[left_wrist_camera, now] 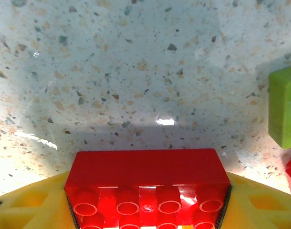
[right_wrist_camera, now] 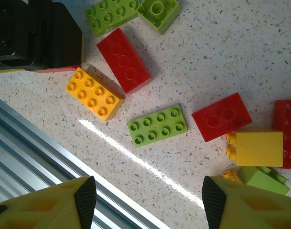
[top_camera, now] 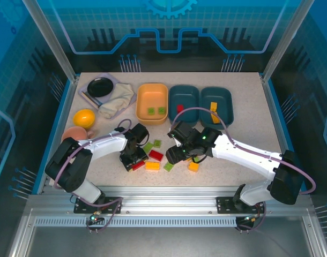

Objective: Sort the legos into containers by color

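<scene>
Wrist views show left claw (left_wrist_camera: 148, 210) gripping a red brick (left_wrist_camera: 145, 167), right claw (right_wrist_camera: 148, 200) spread wide above loose bricks (right_wrist_camera: 157, 125).

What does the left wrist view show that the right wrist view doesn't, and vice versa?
Left wrist adds: a close-up of a red rectangular plastic brick seated between the left tool's yellow fingers. Right wrist adds: the open right tool, a yellow-orange rectangular plastic brick, a ribbed metal rail. Shared: speckled tabletop, light green plastic bricks.
</scene>
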`<state>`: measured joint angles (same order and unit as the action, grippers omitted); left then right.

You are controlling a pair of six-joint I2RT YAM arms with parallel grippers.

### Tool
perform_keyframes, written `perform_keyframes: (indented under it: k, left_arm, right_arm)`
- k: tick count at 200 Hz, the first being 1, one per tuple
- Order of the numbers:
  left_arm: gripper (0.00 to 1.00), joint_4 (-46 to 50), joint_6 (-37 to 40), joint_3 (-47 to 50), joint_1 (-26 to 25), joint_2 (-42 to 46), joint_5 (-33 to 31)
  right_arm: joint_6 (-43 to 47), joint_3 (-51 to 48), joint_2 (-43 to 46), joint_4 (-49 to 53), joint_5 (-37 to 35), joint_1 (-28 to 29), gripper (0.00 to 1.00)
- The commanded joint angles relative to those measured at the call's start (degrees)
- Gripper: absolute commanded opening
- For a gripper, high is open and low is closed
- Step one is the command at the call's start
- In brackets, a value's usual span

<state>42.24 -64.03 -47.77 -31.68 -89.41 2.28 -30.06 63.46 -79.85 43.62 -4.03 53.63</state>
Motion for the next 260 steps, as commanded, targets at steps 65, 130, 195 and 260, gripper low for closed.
perform_keyframes:
  k: [65,130,195,260]
  left_arm:
    - [0.57,7.4,8.4,-27.5,-0.5,0.0,0.0]
    - [0.56,6.1,12.6,-61.7,-1.0,-27.9,5.6]
    - [0.55,13.8,16.5,-89.9,-1.8,-51.1,4.5]
    - [0.65,12.9,18.5,-91.9,-2.4,-56.3,5.8]
  right_arm:
    - [-6.0,6.2,10.8,-2.1,-2.9,-14.8,0.64]
    - [-11.3,9.6,9.1,-4.9,3.5,-30.2,0.64]
    - [-11.8,7.4,10.8,-4.3,5.6,-35.0,0.64]
    - [-12.1,5.2,10.8,-3.8,6.6,-36.0,0.65]
